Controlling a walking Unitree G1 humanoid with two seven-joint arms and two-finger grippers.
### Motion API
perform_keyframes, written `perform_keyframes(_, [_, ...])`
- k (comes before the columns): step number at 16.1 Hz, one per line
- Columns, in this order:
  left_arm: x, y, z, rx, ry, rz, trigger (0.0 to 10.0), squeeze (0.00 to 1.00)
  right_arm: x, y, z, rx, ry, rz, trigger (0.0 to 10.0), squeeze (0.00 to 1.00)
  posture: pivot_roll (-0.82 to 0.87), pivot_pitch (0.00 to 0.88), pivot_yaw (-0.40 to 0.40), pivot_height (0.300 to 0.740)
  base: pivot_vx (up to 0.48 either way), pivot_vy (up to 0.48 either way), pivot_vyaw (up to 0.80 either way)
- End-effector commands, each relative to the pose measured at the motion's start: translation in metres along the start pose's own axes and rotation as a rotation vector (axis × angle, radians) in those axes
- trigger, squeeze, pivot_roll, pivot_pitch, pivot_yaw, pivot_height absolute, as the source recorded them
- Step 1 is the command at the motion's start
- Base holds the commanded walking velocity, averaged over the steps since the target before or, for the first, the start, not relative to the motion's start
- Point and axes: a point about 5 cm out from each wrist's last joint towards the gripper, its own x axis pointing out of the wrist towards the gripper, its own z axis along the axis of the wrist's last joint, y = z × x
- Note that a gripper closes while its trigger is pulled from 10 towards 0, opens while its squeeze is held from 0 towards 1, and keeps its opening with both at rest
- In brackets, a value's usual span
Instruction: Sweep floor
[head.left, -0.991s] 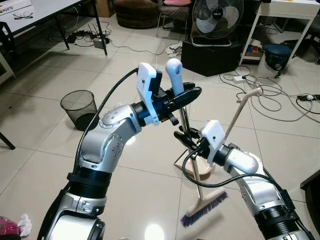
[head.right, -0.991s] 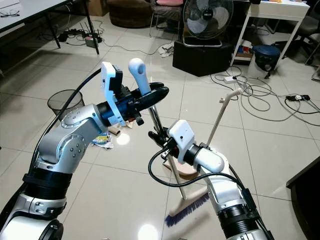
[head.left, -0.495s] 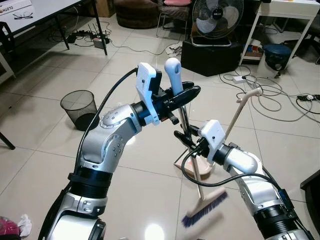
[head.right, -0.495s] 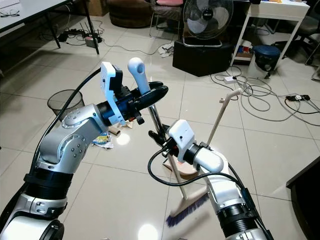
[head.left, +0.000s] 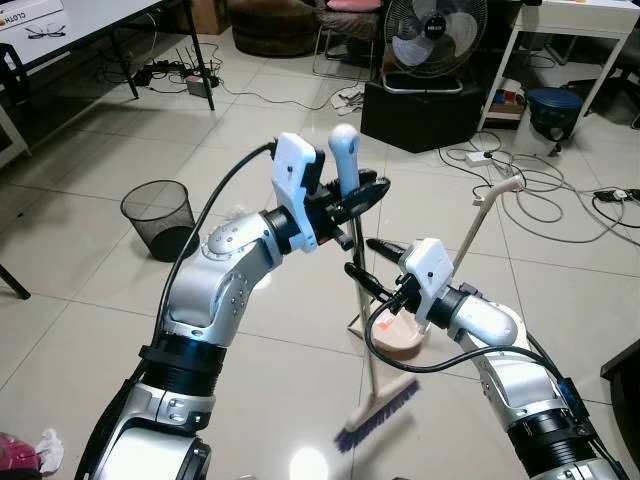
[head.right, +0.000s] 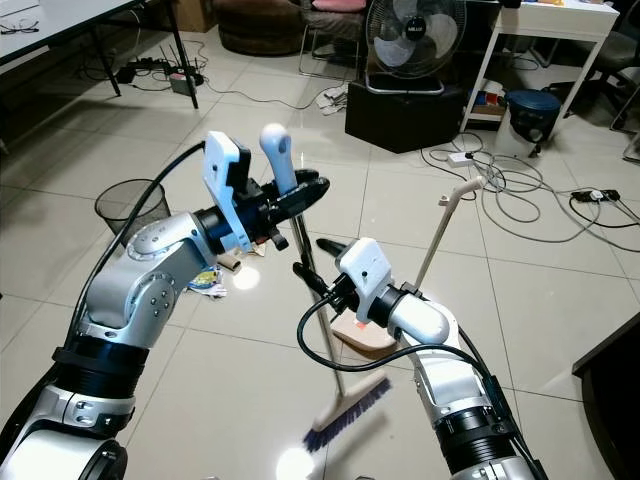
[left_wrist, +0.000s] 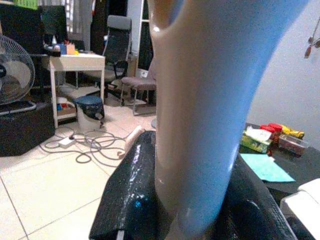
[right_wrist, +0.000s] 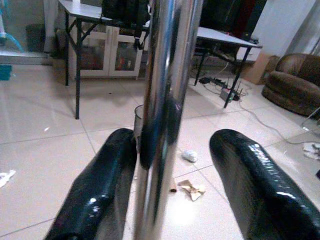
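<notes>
Between the two tools, a broom (head.left: 366, 330) stands nearly upright over the tiled floor (head.left: 90, 250), its pale blue-white grip at the top and its chrome pole running down to a brush head with purple bristles (head.left: 376, 416) close to the tiles. Left tool (head.left: 352, 195): black fingers clamped on the broom's grip just below its rounded top; the left wrist view shows the fingers (left_wrist: 131, 190) pressed against both sides of the grip. Right tool (head.left: 365, 264): lower down the pole, fingers spread apart with the pole between them; in the right wrist view one finger (right_wrist: 100, 185) lies against the chrome pole and the other stands clear of it, so the hold is loose, not a pinch.

Just behind the right tool, a dustpan (head.left: 398, 335) rests on the floor with its long beige handle (head.left: 483, 215) leaning up and away. Beyond the left tool, near the left arm, scraps of litter (head.right: 208, 279) lie on the tiles. Further to the left stands a black mesh waste basket (head.left: 158, 213). Well beyond both tools: a standing fan (head.left: 432, 38) on a dark box, loose cables (head.left: 545, 195) on the floor, and a white table (head.left: 570, 20).
</notes>
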Motion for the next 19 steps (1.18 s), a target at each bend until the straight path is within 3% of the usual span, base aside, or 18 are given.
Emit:
perform_keyframes(1, [0.003,0.000,0.008,0.054,-0.021,-0.001,0.0,0.00,0.000,-0.006,0.003,-0.032,-0.006,-0.020,10.0,0.00,-0.12,0.000,0.011,0.740,0.000,0.000,0.00])
perform_keyframes(4, [0.001,0.009,-0.005,0.159,0.053,0.076,0.0,0.00,-0.009,-0.010,0.003,-0.077,0.035,-0.018,10.0,0.00,-0.12,0.000,0.007,0.740,0.000,0.000,0.00])
perform_keyframes(6, [-0.009,0.025,-0.020,0.218,0.108,0.246,0.0,0.00,-0.028,-0.016,0.003,-0.074,0.070,-0.081,10.0,0.00,-0.12,0.000,0.003,0.740,0.000,0.000,0.00])
perform_keyframes(8, [-0.018,0.035,-0.029,0.243,0.129,0.355,0.0,0.00,-0.039,-0.016,0.003,-0.062,0.082,-0.115,10.0,0.00,-0.13,0.000,0.008,0.740,0.000,0.000,0.00])
perform_keyframes(10, [-0.033,0.043,-0.038,0.232,0.101,0.519,0.0,0.00,-0.049,-0.018,-0.003,-0.053,0.141,-0.247,10.0,0.00,-0.13,0.000,0.014,0.740,0.000,0.000,0.00])
perform_keyframes(11, [-0.036,0.044,-0.039,0.222,0.084,0.542,0.0,0.00,-0.050,-0.020,-0.006,-0.056,0.158,-0.285,10.0,0.00,-0.14,0.000,0.019,0.740,0.000,0.000,0.00])
perform_keyframes(12, [-0.046,0.044,-0.044,0.206,0.031,0.616,6.5,0.00,-0.051,-0.030,-0.010,-0.079,0.179,-0.474,10.0,0.00,-0.14,0.000,0.021,0.740,0.000,0.000,0.00])
perform_keyframes(13, [-0.054,0.044,-0.048,0.232,0.015,0.660,10.0,0.00,-0.051,-0.035,-0.009,-0.065,0.164,-0.616,10.0,0.00,-0.14,0.000,0.020,0.740,0.000,0.000,0.00])
perform_keyframes(15, [-0.068,0.044,-0.055,0.264,0.032,0.763,10.0,0.00,-0.045,-0.031,-0.008,-0.002,0.139,-0.734,10.0,0.00,-0.13,0.000,0.017,0.740,0.000,0.000,0.00])
perform_keyframes(17, [-0.080,0.045,-0.059,0.300,0.058,0.830,10.0,0.00,-0.042,-0.021,-0.008,0.121,0.117,-0.741,10.0,0.00,-0.13,0.000,0.016,0.740,0.000,0.000,0.00])
perform_keyframes(19, [-0.090,0.039,-0.067,0.285,0.058,0.844,10.0,0.00,-0.040,-0.013,-0.008,0.132,0.127,-0.760,10.0,0.00,-0.13,0.000,0.024,0.740,0.000,0.000,0.00])
